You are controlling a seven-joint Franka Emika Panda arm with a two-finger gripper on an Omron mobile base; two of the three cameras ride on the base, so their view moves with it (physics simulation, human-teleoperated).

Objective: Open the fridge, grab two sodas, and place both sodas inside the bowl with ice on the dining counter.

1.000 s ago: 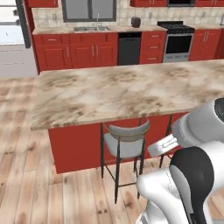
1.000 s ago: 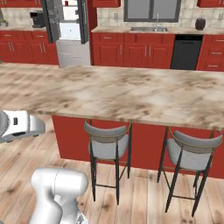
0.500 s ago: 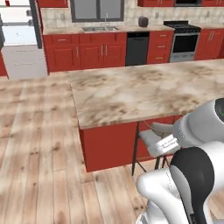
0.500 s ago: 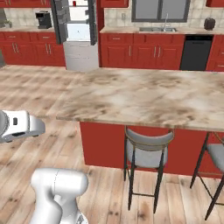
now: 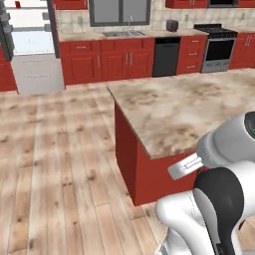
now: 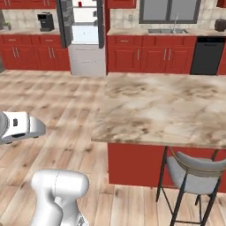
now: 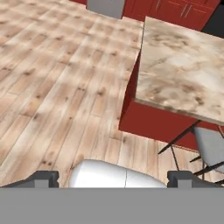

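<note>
The gripper point(image 7: 113, 177) hung low over the plank floor with its two dark fingertips point(image 7: 43, 177) set wide apart and nothing between them; it carried no can. Below and just ahead of it ran bare wood, and to its right stood the near end of the dining counter point(image 6: 176, 110), the corner of the marbled slab and the red base under it. A grey stool point(image 7: 210, 146) stood tucked under that slab, further right of the hand.

The fridge point(image 6: 86, 37) stood well ahead of the hand and a little to its left, across the open floor against the far wall. Its doors were already swung open, showing the white inside. A small red thing sat on the top shelf point(image 6: 80, 4), likely one of the sodas, though too small to be sure; a second can could not be made out. The bowl could not be picked out on the part of the counter in sight.

So the relation that mattered was simple: the fridge lay straight across the floor, far out of reach, with the counter end off to the right. My judgement is that the base had to drive forward past that corner before any reach, and the hand was ready for a can.
</note>
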